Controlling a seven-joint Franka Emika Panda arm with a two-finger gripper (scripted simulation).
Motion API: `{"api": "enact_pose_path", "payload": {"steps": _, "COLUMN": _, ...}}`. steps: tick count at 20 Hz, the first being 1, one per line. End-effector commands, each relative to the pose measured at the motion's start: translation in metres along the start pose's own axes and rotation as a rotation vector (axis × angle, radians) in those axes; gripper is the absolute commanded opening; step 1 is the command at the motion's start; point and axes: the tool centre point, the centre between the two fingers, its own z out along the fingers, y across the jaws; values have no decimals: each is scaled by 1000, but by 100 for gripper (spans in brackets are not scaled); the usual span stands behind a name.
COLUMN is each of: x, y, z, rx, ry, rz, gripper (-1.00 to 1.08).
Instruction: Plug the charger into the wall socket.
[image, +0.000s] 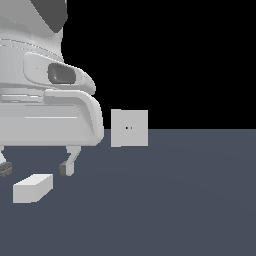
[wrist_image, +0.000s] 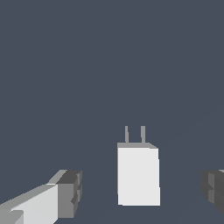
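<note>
Gripper (wrist_image: 141, 192) hangs open over the floor (image: 190, 200), fingers straddling the charger (wrist_image: 138, 175) without touching; charger prongs point toward twelve o'clock. Wall socket (image: 129, 128) stands upright, well apart from it.

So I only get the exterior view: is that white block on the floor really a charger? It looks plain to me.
Observer: Yes. In the wrist view the charger has two thin prongs sticking out of one end.
Operator: And is the claw grabbing it?
Observer: No. The gripper is open. The wrist view shows bare floor between the charger and each of the fingers.
</note>
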Motion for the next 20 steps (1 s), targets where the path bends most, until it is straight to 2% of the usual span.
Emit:
{"api": "enact_pose_path", "payload": {"steps": 1, "x": -1, "y": 0, "z": 11, "rx": 0, "ry": 0, "rz": 0, "gripper": 100}}
{"api": "enact_pose_path", "payload": {"steps": 9, "x": -2, "y": 0, "z": 27, "rx": -1, "ry": 0, "rz": 0, "gripper": 100}}
{"api": "enact_pose_path", "payload": {"steps": 10, "x": -2, "y": 0, "z": 27, "rx": -1, "ry": 0, "rz": 0, "gripper": -100}}
{"api": "enact_pose_path", "payload": {"steps": 20, "x": -2, "y": 0, "z": 27, "rx": -1, "ry": 0, "rz": 0, "gripper": -100}}
